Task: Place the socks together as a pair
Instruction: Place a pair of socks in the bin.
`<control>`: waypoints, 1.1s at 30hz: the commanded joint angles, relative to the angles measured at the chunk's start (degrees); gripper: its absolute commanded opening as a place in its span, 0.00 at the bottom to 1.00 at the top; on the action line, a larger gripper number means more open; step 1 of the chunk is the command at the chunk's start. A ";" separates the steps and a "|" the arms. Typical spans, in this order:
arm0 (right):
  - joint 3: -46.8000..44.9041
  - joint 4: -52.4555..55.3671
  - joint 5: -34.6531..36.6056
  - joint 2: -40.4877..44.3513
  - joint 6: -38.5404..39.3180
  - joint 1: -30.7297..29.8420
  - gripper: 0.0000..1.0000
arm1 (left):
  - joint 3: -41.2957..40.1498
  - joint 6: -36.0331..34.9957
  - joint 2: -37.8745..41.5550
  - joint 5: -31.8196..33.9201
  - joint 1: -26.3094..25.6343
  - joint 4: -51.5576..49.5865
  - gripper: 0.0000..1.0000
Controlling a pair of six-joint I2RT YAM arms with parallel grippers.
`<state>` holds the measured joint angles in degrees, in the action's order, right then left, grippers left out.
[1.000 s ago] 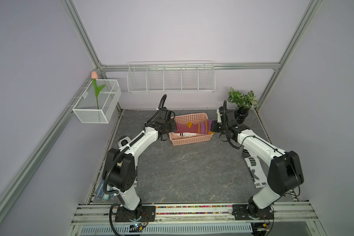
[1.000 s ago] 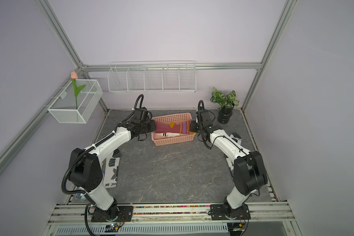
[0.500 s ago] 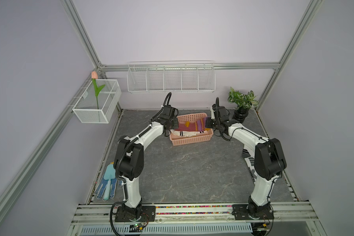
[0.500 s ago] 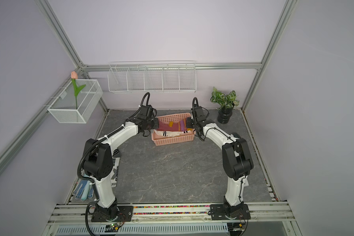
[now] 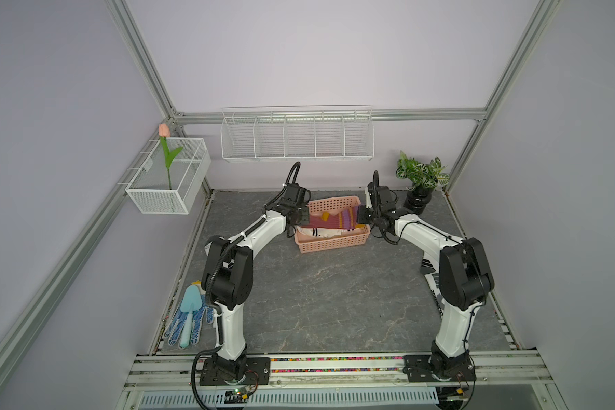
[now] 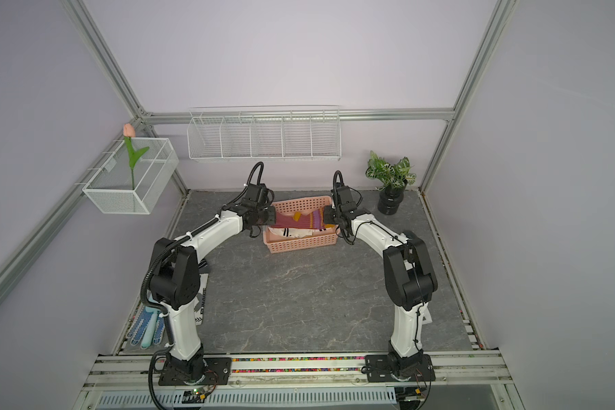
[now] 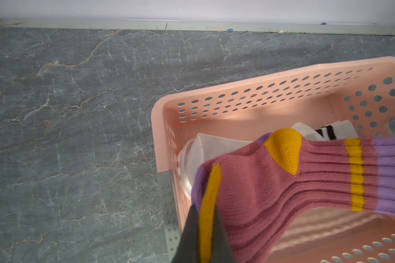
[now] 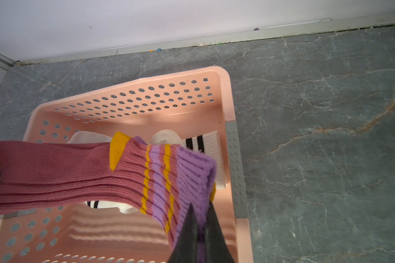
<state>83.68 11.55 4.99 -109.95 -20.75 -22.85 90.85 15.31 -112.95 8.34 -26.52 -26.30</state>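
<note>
Setting: grey marbled bench (image 5: 334, 305) in a lilac-walled, aluminium-framed cell; white wire rack (image 5: 297, 138) on the back wall; wire box (image 5: 157, 200) holding a tulip (image 5: 163, 130) on the left wall; potted plant (image 5: 421, 177) at the bench's back right corner

Container: pink basket (image 5: 331, 245) with perforated walls, standing by the middle of the back edge, seen in both top views (image 6: 302, 245)

Centre of action: maroon sock (image 5: 329, 220) with purple and orange stripes, stretched level above the basket between the two arms, clear of the rim; whether a second sock lies against it cannot be told

Left arm: left gripper (image 5: 303, 217) at the basket's left end; in the wrist view its jaws (image 7: 204, 211) are pressed together on the sock's yellow toe

Right arm: right gripper (image 5: 361, 214) at the basket's right end; its jaws (image 8: 201, 209) pinch the purple cuff

In the basket: white socks (image 8: 212, 141) with two black cuff stripes, heaped under the maroon sock (image 8: 66, 173)

On the bench: right-edge sports sock (image 5: 431, 284), white with dark markings, partly hidden by the right arm; left-edge sports sock (image 6: 202, 305), partly hidden by the left arm

Also pictured: blue dotted glove (image 5: 176, 324) at the front left corner; light blue trowel (image 5: 191, 307) lying on it
</note>
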 commanded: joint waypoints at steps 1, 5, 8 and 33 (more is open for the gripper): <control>-0.17 -1.89 0.71 -1.77 0.11 0.29 0.07 | 1.92 -0.20 -0.08 0.74 0.07 -1.03 0.00; -0.03 -1.29 0.37 -2.68 0.10 0.27 0.08 | 1.45 0.41 -1.39 -0.43 0.07 -1.58 0.00; -0.36 -1.71 0.20 -2.22 0.19 0.31 0.14 | 1.57 0.40 -2.02 -0.87 -0.03 -2.42 0.00; -6.17 -0.21 -4.07 10.81 0.17 0.20 0.31 | 6.30 11.41 2.96 -16.82 -0.06 -3.95 0.04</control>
<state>78.83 11.00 3.25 -96.05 -20.80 -22.85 96.16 22.76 -108.22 -1.80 -26.55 -30.55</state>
